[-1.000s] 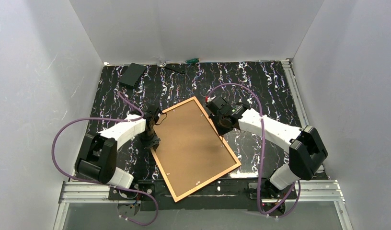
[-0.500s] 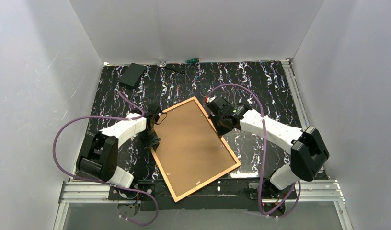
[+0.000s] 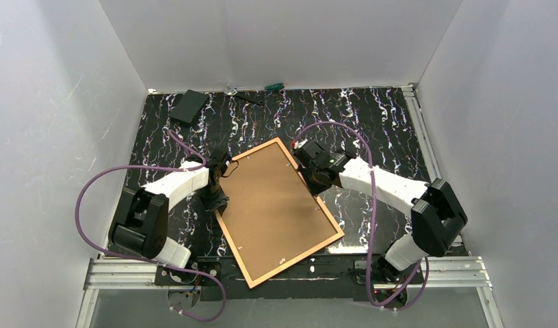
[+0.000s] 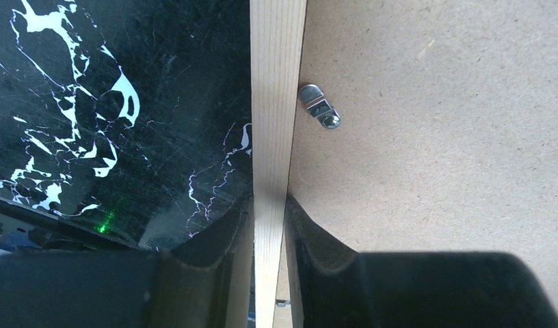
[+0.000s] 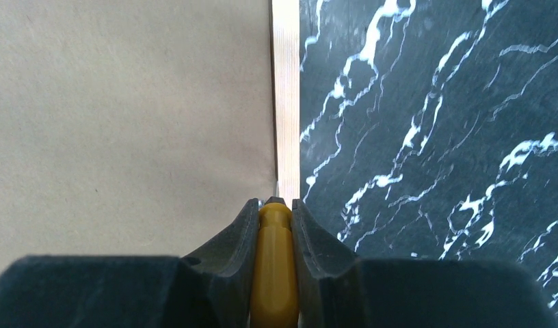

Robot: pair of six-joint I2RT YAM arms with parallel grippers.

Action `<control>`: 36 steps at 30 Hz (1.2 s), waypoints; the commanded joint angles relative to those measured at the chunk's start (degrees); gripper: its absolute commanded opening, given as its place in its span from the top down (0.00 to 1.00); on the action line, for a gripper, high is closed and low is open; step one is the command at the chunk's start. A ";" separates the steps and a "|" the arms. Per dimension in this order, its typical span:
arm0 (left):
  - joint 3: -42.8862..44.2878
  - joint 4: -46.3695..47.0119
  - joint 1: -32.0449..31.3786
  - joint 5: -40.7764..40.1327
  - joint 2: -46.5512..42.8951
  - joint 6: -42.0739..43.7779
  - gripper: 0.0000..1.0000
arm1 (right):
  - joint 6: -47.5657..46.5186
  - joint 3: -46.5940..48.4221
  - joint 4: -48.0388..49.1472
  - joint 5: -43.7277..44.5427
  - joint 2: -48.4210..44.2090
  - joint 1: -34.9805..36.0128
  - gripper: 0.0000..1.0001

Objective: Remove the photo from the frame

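White walls point(image 3: 276, 41) box in a black, white-veined table point(image 3: 372, 116), and the frame point(image 4: 276, 102) lies face down and askew in the middle of it, between the two arms. The photo point(image 3: 276, 205) sits inside the frame with only its plain brown board back showing, level with the rails all round as far as the overhead view tells.

The left gripper point(image 4: 269, 212) is pinched narrow onto the frame's left rail, one finger on each side of the wood. The right gripper point(image 5: 276, 205) is closed on a yellow tool handle point(image 5: 275, 273), whose tip rests at the seam between the board and the right rail.

A small metal clip point(image 4: 319, 106) lies on the board, its end just beside the left rail — whether it holds anything down I cannot tell.

So the frame looks braced and the prying is about to begin; nothing is lifted yet. Left to do, I judge: lever the board free, then draw the photo out.
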 commanded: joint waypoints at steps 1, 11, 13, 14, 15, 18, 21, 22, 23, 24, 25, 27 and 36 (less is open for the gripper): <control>-2.46 -2.27 0.21 -2.98 1.22 -3.02 1.00 | 2.93 -4.99 -4.55 1.94 -4.33 1.45 0.99; -2.85 -1.55 0.23 -2.19 2.03 -3.98 1.00 | 15.25 -10.92 -12.63 -0.14 -14.48 9.89 0.99; -2.87 -1.36 0.23 -2.03 2.10 -4.04 1.00 | 14.34 -7.61 -12.05 1.10 -15.33 9.45 0.99; -2.85 -1.35 0.23 -1.79 2.18 -4.10 1.00 | 13.40 -6.28 -11.28 1.38 -15.18 8.60 0.99; -2.85 -1.35 0.23 -1.57 2.23 -4.14 1.00 | 12.54 -5.14 -10.37 1.19 -14.74 7.39 0.99; -3.10 -1.37 0.23 -0.83 2.07 -4.16 1.00 | 9.68 -1.19 -9.17 1.30 -11.72 4.48 0.99; -3.61 -1.27 0.23 -0.61 1.65 -4.32 1.00 | 6.88 1.53 -7.48 1.85 -8.73 3.97 0.99; -3.70 -1.24 0.20 -0.61 1.63 -4.23 1.00 | 5.97 1.90 -6.44 1.71 -7.79 3.85 0.99; -3.68 -1.25 0.21 -0.61 1.65 -4.18 1.00 | 5.30 2.34 -5.88 1.95 -6.48 3.57 0.99; -3.60 -1.28 0.22 -0.61 1.60 -4.22 1.00 | 4.64 2.90 -6.00 2.72 -5.03 3.40 0.99; -3.64 -1.26 0.23 -0.57 1.62 -4.20 1.00 | 4.10 3.43 -6.29 3.47 -3.62 3.38 0.99; -3.58 -1.20 0.23 -0.36 1.44 -4.30 1.00 | 3.49 3.75 -6.87 4.63 -1.97 3.33 0.99; -4.03 -0.63 0.23 0.01 1.58 -4.24 1.00 | 3.00 -2.14 -4.87 1.75 -4.01 3.34 0.99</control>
